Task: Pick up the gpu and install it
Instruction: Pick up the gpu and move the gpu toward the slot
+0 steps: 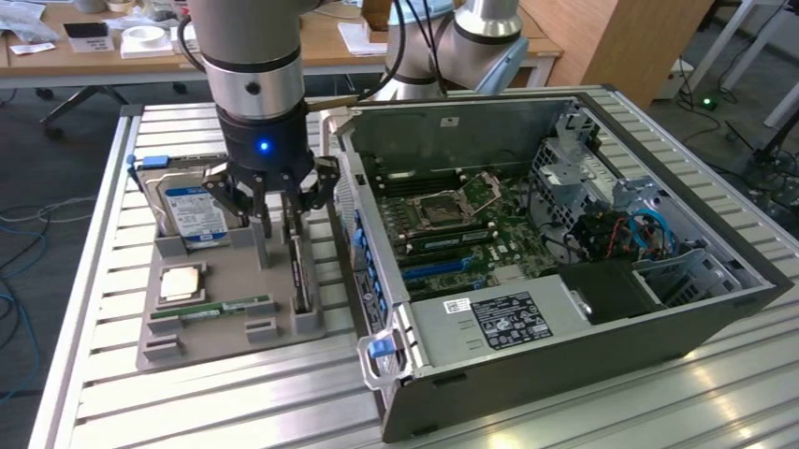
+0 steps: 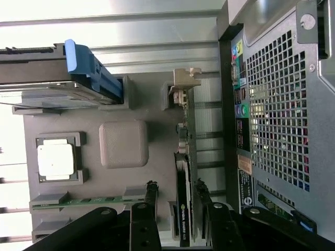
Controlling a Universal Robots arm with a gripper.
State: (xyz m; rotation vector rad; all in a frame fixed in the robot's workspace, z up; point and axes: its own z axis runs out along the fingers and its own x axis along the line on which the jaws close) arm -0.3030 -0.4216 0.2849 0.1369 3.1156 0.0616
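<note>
The gripper (image 2: pixel 175 184) hangs over the gpu (image 2: pixel 184 172) with its black fingers (image 2: pixel 151 196) parted. One stands on each side of the card, with a clear gap on the side facing the tray's middle, so nothing is gripped.

The gpu is a thin, dark card standing on its long edge in a slot of the grey tray (image 2: pixel 152 112). Its black face carries small pale lettering, and a pale metal bracket (image 2: pixel 184 78) with a bent tab caps its far end. In the exterior view the card (image 1: pixel 299 276) stands upright below the gripper (image 1: pixel 281 224), along the tray edge nearest the computer case (image 1: pixel 500 323).

The tray is matte grey with moulded pockets and low blocky walls. In its pockets lie a green RAM stick (image 2: pixel 89 200) and a square, shiny-topped processor (image 2: pixel 56 158). A smooth, rounded square pad (image 2: pixel 123 144) rises beside them. Farther off, a silver hard drive (image 1: pixel 190 210) with a blue label leans upright, with a blue plastic tab (image 2: pixel 86 65) at its end.

Just a narrow strip of the ribbed aluminium table (image 1: pixel 187 402) separates the card from the case's perforated steel rear panel (image 2: pixel 277 104). The case lies open, showing its green motherboard (image 1: pixel 462 224) and blue slots (image 1: pixel 437 267).
</note>
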